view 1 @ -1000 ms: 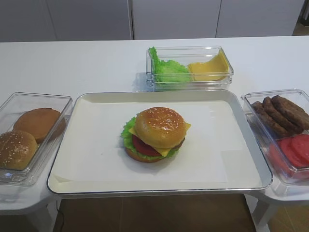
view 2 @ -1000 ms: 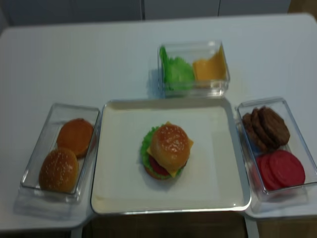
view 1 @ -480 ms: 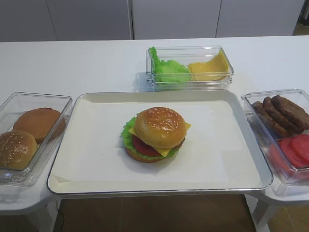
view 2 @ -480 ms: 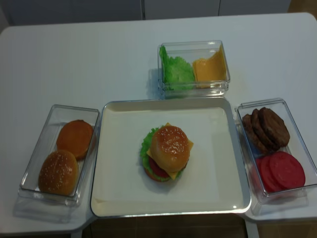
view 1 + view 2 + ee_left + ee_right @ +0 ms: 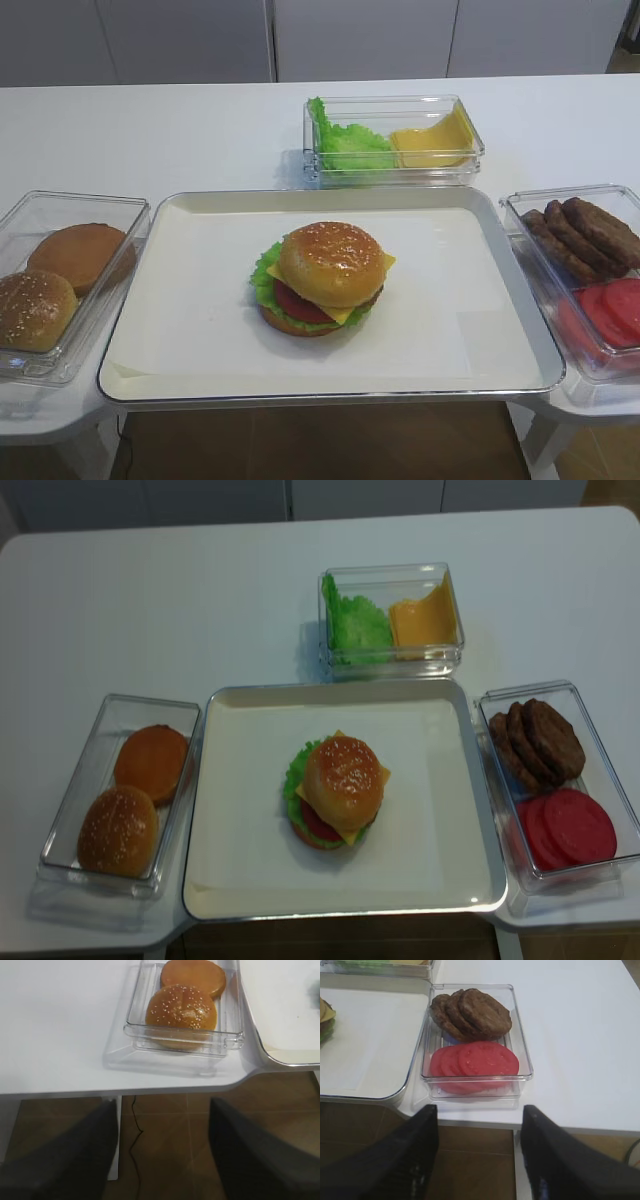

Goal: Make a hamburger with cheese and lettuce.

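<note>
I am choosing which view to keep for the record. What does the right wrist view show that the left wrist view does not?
Only the right wrist view shows the patties and the tomato slices. Only the left wrist view shows the two spare buns. Both show a part of the tray, the white table, and open, empty gripper fingers at the bottom.

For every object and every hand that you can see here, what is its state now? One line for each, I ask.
hamburger: fully stacked, sesame top on, standing on the tray.
cheese: in the stack, corners sticking out.
lettuce: in the stack, fringe showing.
tray: flat, holds only the hamburger.
bun box: open, two buns inside.
patty and tomato box: open, both stacks inside.
left hand: open, empty.
right hand: open, empty.
</note>
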{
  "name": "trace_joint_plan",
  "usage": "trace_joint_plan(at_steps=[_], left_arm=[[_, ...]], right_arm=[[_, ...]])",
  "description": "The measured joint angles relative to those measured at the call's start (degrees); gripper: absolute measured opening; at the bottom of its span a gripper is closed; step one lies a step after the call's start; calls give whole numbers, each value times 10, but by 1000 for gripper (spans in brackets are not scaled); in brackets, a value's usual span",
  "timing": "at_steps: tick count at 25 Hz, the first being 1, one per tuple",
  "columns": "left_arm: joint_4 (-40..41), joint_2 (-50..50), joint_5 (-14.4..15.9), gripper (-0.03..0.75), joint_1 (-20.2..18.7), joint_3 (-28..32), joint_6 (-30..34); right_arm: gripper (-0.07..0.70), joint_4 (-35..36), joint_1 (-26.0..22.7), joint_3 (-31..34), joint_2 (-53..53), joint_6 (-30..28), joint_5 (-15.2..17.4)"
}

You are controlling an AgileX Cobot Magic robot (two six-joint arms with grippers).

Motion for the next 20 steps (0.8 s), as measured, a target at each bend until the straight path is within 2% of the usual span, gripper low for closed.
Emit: trace_joint_plan(at_steps=[5,13,20], left_arm=[[0,0,-1,425,0,0,0],[-15,0,-29,425,0,8,2],[-34,0,-47,425,0,17,39]], right_arm=[[402,0,0,0,0,0,0],[403,0,0,0,0,0,0],[402,0,0,0,0,0,0]])
